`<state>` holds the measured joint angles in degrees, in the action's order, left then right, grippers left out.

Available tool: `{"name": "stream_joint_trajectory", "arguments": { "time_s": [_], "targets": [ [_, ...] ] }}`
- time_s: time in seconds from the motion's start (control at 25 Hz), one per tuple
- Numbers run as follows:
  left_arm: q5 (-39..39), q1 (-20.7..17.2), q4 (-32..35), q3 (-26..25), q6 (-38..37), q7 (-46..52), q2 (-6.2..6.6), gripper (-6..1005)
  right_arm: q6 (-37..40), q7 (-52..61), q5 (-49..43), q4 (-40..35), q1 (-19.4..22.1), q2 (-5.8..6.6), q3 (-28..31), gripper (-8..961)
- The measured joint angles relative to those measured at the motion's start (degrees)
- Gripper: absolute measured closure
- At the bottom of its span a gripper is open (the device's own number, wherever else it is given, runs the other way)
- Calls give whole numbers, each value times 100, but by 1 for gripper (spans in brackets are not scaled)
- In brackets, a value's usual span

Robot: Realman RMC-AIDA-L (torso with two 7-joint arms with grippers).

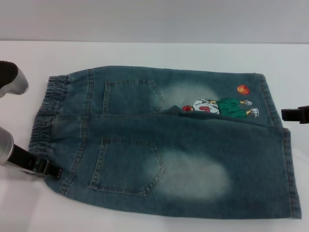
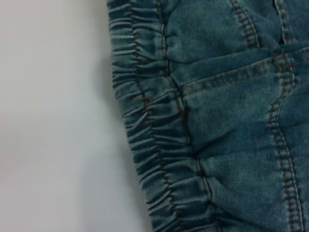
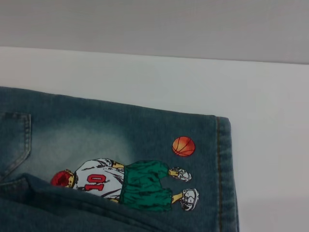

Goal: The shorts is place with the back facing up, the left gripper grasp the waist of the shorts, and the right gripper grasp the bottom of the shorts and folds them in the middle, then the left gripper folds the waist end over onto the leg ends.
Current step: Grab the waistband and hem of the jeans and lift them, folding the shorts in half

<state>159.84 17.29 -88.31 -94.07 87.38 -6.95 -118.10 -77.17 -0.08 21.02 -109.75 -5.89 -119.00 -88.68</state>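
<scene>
Shorts (image 1: 164, 145) flat on white table (image 1: 145, 53), left hand (image 1: 46, 169) at waist (image 1: 48, 116), right hand (image 1: 294, 114) beside hem

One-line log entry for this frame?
shorts flat, pockets up, unfolded | left gripper at waist | right gripper beside leg hems

A plain white, smooth tabletop (image 1: 145, 53) lies under the shorts in the head view, showing bare along the upper band, down the left side and in a strip along the bottom left of the frame. Behind it, across the top of the frame, runs a flat pale grey back wall (image 1: 154, 19), meeting the table in a straight horizontal line. In the left wrist view the same white surface (image 2: 53, 116) takes up the left half of the frame. In the right wrist view the white surface (image 3: 260, 96) spans the middle and right, with the grey wall (image 3: 154, 21) across the top.
</scene>
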Motion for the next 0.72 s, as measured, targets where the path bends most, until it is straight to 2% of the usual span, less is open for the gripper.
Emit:
{"name": "stream_joint_trajectory", "arguments": {
  "time_s": [0.24,0.72],
  "targets": [
    [-6,28,42,-4,-21,79,-2,291,0,-10,-10,-4,0,0,5,312],
    [39,34,-66,-121,-41,159,13,550,-1,-85,-11,2,0,9,75,312]
  ]
}}
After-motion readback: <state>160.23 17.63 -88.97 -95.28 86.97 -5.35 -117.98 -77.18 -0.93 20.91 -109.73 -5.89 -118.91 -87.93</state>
